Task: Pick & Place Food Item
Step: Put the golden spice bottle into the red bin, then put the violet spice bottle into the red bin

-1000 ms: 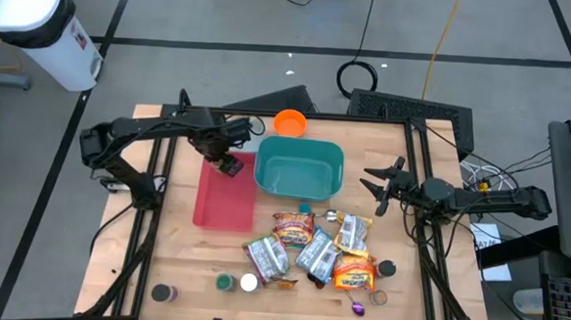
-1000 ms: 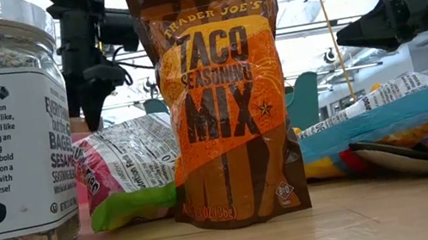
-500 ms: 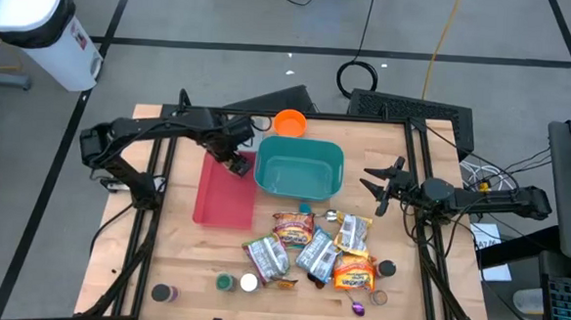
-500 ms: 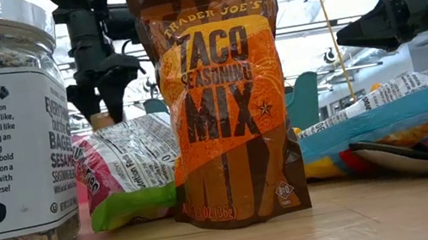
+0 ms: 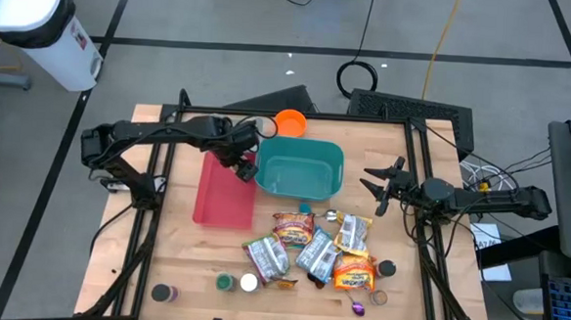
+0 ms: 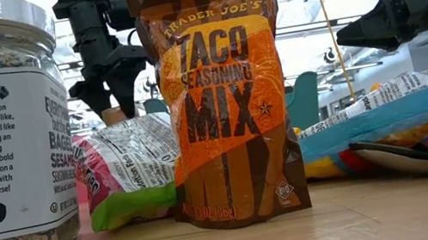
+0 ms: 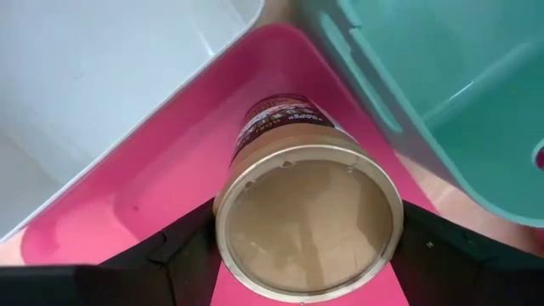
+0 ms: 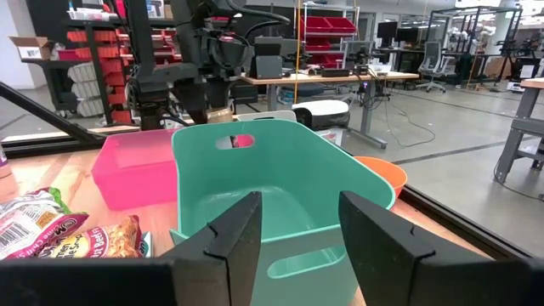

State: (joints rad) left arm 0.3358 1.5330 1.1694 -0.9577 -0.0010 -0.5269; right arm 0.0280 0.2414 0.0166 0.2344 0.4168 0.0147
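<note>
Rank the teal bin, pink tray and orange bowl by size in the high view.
1. Teal bin, largest.
2. Pink tray, slightly smaller footprint; the left tool covers its upper corner, so the gap with the bin is narrow.
3. Orange bowl, clearly smallest.

A jar [image 7: 308, 219] hangs over the tray [image 5: 223, 194], just left of the bin [image 5: 300, 171]

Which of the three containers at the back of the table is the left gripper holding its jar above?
The pink tray. The left gripper holds the jar over its edge next to the teal bin; the orange bowl sits farther back.
</note>
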